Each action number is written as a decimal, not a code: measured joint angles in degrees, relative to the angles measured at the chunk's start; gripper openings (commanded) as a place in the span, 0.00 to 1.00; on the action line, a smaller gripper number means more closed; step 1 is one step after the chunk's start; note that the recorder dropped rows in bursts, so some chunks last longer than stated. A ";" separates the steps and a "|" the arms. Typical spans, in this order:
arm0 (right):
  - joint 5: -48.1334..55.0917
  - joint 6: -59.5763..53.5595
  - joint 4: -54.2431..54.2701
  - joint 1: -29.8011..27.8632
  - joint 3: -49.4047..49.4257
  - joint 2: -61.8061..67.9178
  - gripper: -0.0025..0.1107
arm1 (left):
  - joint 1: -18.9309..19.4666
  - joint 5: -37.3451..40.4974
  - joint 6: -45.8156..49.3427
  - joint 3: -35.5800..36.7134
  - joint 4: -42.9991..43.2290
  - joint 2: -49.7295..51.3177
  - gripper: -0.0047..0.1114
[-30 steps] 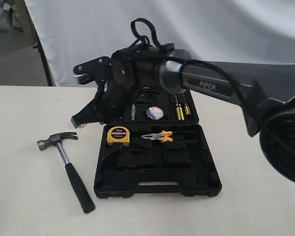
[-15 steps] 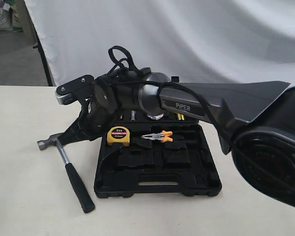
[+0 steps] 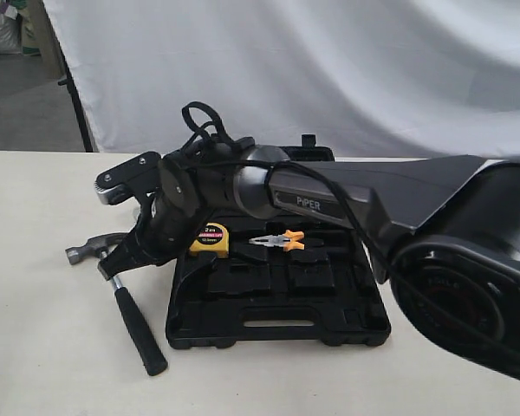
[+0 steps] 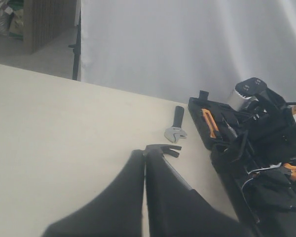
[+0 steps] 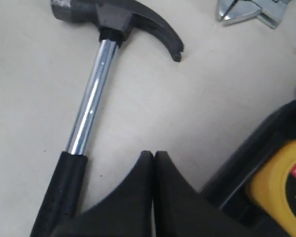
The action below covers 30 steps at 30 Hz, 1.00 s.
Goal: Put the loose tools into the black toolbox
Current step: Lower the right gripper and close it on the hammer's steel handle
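Observation:
The claw hammer [image 3: 137,322] lies on the table left of the open black toolbox [image 3: 277,336]; its steel shaft [image 5: 91,106] and head show in the right wrist view. My right gripper [image 3: 113,263] reaches across, shut and empty, low beside the shaft, fingertips [image 5: 146,159] over bare table between the handle and the toolbox [image 5: 244,163]. The adjustable wrench [image 4: 176,129] lies on the table behind the hammer, jaw end [image 5: 251,12] visible. My left gripper [image 4: 145,153] is shut and empty, hammer claw [image 4: 165,149] just beyond it. The right arm hides the tape roll.
A yellow tape measure [image 3: 210,238] and orange-handled pliers [image 3: 279,240] sit in the toolbox's near half. The right arm's dark body [image 3: 329,204] spans the toolbox's far half. A white curtain [image 3: 329,69] hangs behind the table.
The right arm swung left and down, from over the toolbox's far half to the hammer, and now covers the tape roll and screwdrivers. The hammer has not moved.

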 measured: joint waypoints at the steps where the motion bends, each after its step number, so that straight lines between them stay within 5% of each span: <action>1: 0.06 0.00 -0.32 0.36 0.00 0.00 0.21 | 0.00 0.00 0.00 0.00 0.00 0.00 0.05; 3: 0.06 0.00 -1.54 1.56 0.00 0.00 0.44 | 0.00 0.00 0.00 0.00 0.00 0.00 0.05; 5: -0.75 0.00 -1.55 2.39 0.00 0.00 0.54 | 0.00 0.00 0.00 0.00 0.00 0.00 0.05; 14: -3.33 0.00 1.82 3.51 0.00 4.37 0.55 | 0.00 0.00 0.00 0.00 0.00 0.00 0.05; 17: -3.57 -1.46 1.82 4.81 0.00 4.46 0.48 | 0.00 0.00 0.00 0.00 0.00 0.00 0.05; 24: -2.00 -3.98 2.07 7.74 -0.22 4.46 0.02 | 0.00 0.00 0.00 0.00 0.00 0.00 0.05; 30: 3.15 -4.61 3.00 10.66 -0.31 3.28 0.02 | 0.00 0.00 0.00 0.00 0.00 0.00 0.05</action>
